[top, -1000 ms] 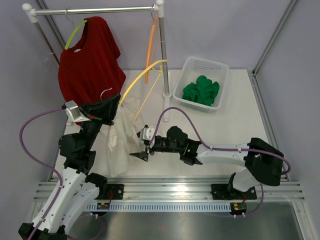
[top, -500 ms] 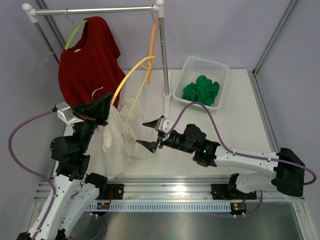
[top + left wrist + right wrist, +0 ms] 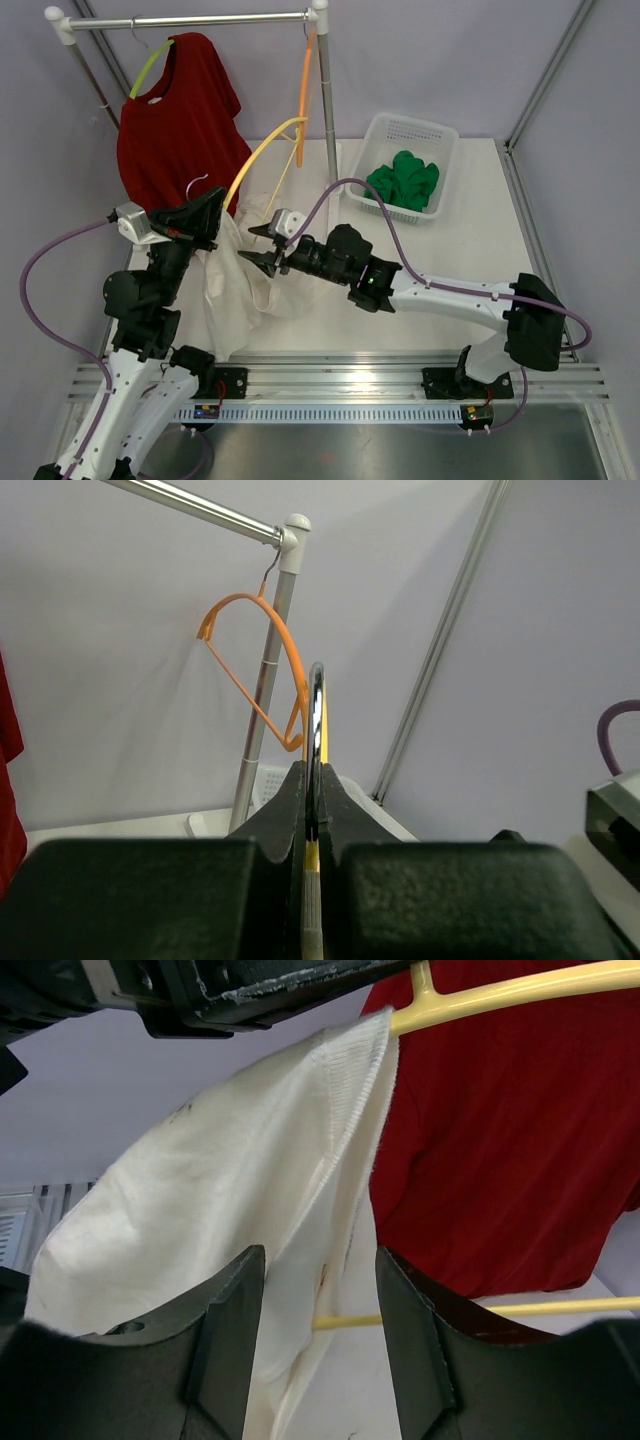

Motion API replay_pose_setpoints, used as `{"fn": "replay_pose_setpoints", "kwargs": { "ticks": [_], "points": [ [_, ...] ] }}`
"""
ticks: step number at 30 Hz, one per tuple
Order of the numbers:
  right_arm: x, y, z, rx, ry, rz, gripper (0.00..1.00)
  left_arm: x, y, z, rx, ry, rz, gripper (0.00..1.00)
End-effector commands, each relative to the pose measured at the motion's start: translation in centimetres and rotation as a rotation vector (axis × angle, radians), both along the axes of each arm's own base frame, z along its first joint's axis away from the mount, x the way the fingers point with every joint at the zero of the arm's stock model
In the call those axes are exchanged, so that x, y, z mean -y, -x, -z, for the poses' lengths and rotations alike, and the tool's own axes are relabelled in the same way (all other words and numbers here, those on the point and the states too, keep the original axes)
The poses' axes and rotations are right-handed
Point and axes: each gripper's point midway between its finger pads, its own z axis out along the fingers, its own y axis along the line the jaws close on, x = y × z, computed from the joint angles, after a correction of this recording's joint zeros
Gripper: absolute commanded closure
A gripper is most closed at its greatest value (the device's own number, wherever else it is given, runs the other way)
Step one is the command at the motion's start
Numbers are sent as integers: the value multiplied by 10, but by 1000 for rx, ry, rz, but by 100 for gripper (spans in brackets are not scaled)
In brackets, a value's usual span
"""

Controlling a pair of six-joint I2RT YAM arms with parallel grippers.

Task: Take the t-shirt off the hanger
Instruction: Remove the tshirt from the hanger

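A white t-shirt (image 3: 235, 290) hangs from a yellow hanger (image 3: 262, 155), with its lower part bunched on the table. My left gripper (image 3: 213, 215) is shut on the hanger's metal hook (image 3: 316, 710) and holds it up at the left. My right gripper (image 3: 266, 247) is open beside the shirt's upper edge. In the right wrist view the white t-shirt (image 3: 220, 1190) drapes off the yellow hanger (image 3: 500, 990). A fold of it lies between the spread fingers (image 3: 235, 1330) of the right gripper (image 3: 318, 1340), not pinched.
A red t-shirt (image 3: 180, 120) on a green hanger and an empty orange hanger (image 3: 305, 80) hang from the rail (image 3: 190, 20) at the back. The rail's upright post (image 3: 328, 110) stands mid-table. A white basket (image 3: 385, 125) with green cloth (image 3: 402, 180) sits at back right.
My right gripper left the shirt's hem, swung out to the right, then came back left up to the shirt near the hanger, its jaws narrowing a little. The left arm shifted the hanger a little, then held still.
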Motion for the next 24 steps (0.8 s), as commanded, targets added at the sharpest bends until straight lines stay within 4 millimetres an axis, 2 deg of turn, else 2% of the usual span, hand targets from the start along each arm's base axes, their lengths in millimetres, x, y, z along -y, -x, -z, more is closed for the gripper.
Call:
{"fn": "replay_pose_setpoints", "kwargs": {
  "ticks": [1,3,5,7,8,9,10,15,17,19,20,24],
  "points": [
    [-12,-2,-27,36,-62,-8,44,-12,13,-30,113,43,-39,100],
    [-15,-1,-28,36,-75,-19,47,-12,11,-28,108,42,-43,100],
    [-18,-1,-31,33,-87,-25,60,-11,9,-26,104,37,-41,100],
    [-20,-2,-32,31,-83,-27,76,-9,10,-24,102,35,-31,100],
    [-21,-1,-34,33,-85,-31,94,-8,10,-24,104,35,-28,100],
    [-21,0,-32,35,-81,-40,100,-8,10,-23,103,38,-26,100],
    [-20,6,-37,48,-95,-66,100,-9,9,-22,104,39,-29,100],
    [-14,28,-33,50,-96,-160,100,-11,0,-17,119,54,-60,100],
    [-15,46,-29,61,-66,-243,100,-16,0,-24,162,86,-77,100],
    [-17,60,-22,76,-26,-307,100,-18,-8,-18,164,112,-98,100],
    [-18,67,-23,85,-18,-330,100,-19,-9,-22,188,136,-95,100],
    [-15,67,-10,54,28,-310,100,-22,-18,-29,183,158,-122,100]
  ]
}}
